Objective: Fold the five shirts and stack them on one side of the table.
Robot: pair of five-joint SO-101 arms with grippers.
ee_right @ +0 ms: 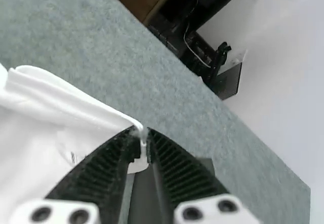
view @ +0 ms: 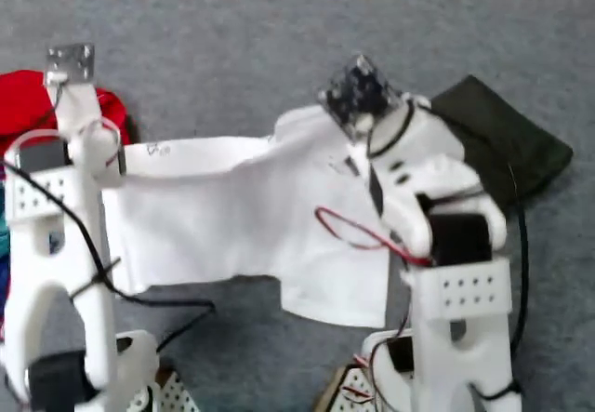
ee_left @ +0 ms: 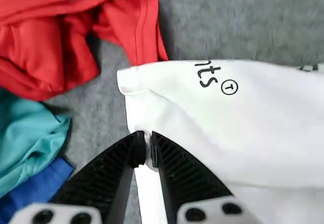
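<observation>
Far L of table (view: 232, 49): red shirt (view: 23, 105) bunched up, unfolded. The left wrist view shows teal shirt (ee_left: 25, 138) just beside the red one, w/ a corner of blue shirt (ee_left: 30, 191) touching the teal. All three are crumpled in one heap. A strip of bare grey table lies btw the teal and blue shirts and the next garment, but the red one reaches right up to it.

L arm (view: 37, 193) stands by the heap's inner side. At its end the left gripper (ee_left: 144, 150) is pinched narrow on the edge of white shirt (view: 232, 217), w/ a thin bit of fabric caught btw the tips. Black print sits near that end of the shirt.

Centre: white shirt lies spread across mid-table, drawn out btw the two arms. Its R part is wider and reaches toward the near edge.

R arm (view: 460, 291) is over the shirt's R end. The right gripper (ee_right: 143, 143) is also clamped narrow, holding a raised fold of white shirt that peaks up to the tips.

Far R: dark shirt (view: 507, 142), folded flat, lies on the table partly behind R arm. Cannot tell if it touches the white one.
</observation>
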